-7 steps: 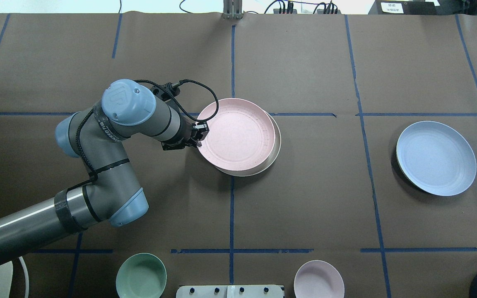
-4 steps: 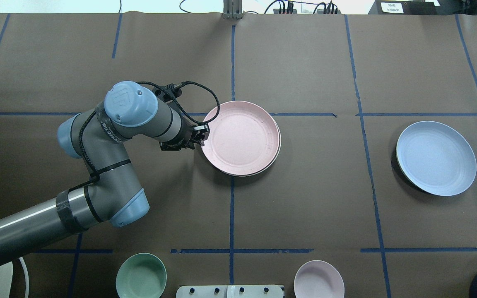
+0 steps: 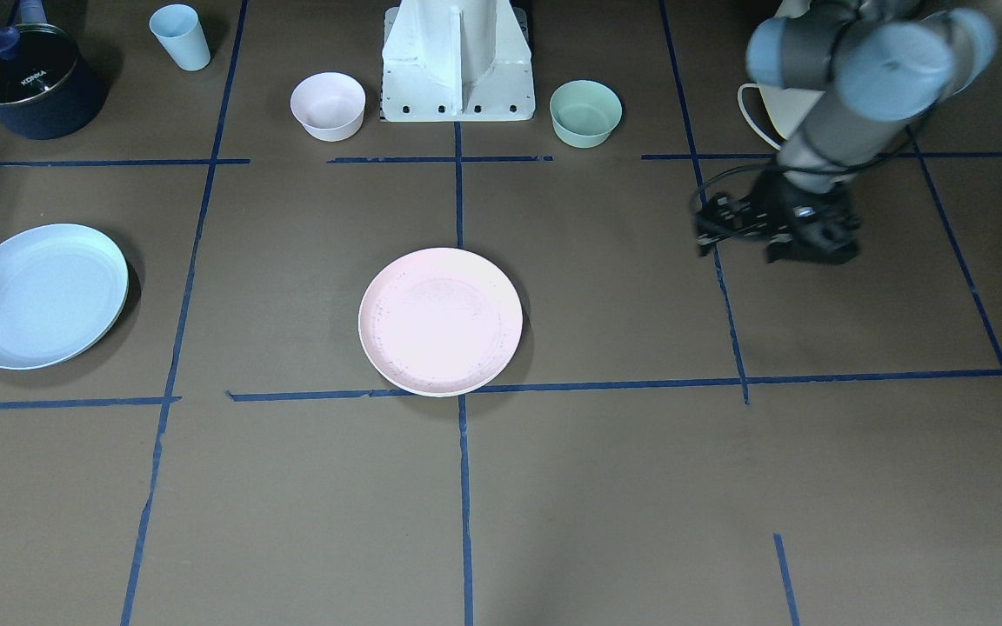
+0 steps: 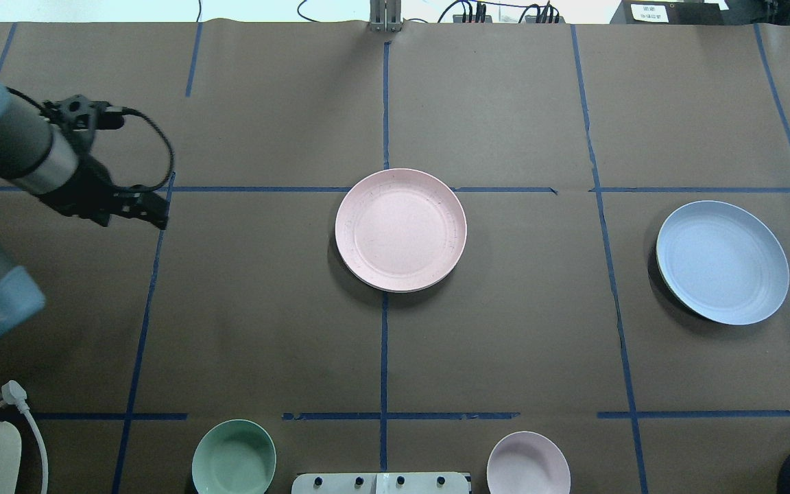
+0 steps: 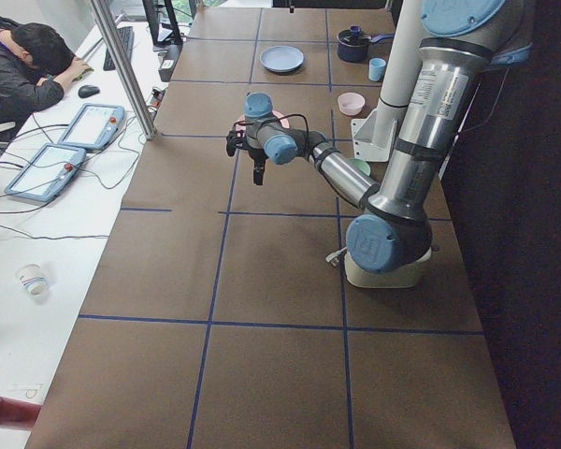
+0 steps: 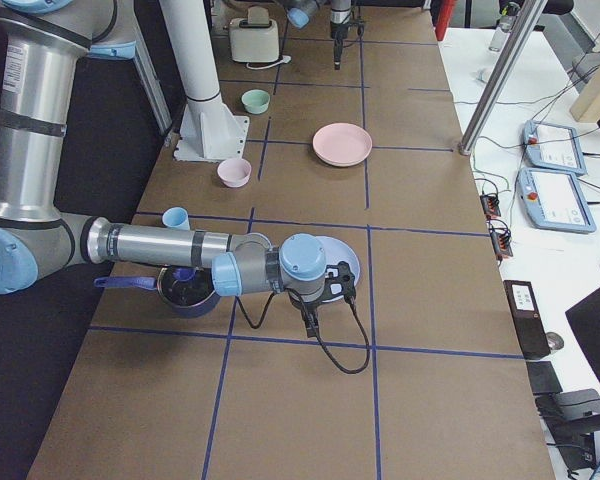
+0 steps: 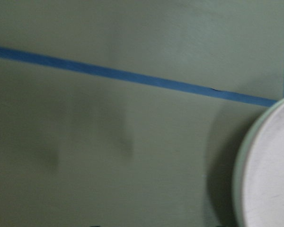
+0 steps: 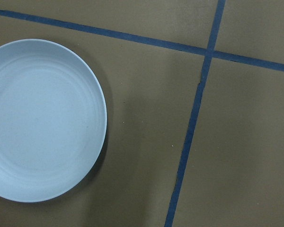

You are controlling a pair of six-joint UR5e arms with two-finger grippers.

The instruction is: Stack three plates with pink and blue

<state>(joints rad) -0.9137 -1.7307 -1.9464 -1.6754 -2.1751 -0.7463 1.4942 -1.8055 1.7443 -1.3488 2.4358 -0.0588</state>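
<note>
Pink plate sits stacked on white plate.
Blue plate, left gripper and right gripper lie well apart from the pink plate; both grippers are open.

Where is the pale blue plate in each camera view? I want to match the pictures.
Front-facing: blue plate at the left edge, mid-height.
Overhead: blue plate on the right, mid-height.
Exterior left: blue plate far away, top centre.
Exterior right: blue plate at centre, partly covered by the right arm.
Left wrist: not in it.
Right wrist: blue plate fills the left half.
Landmark in all exterior views: pink plate, mid-table.
</note>
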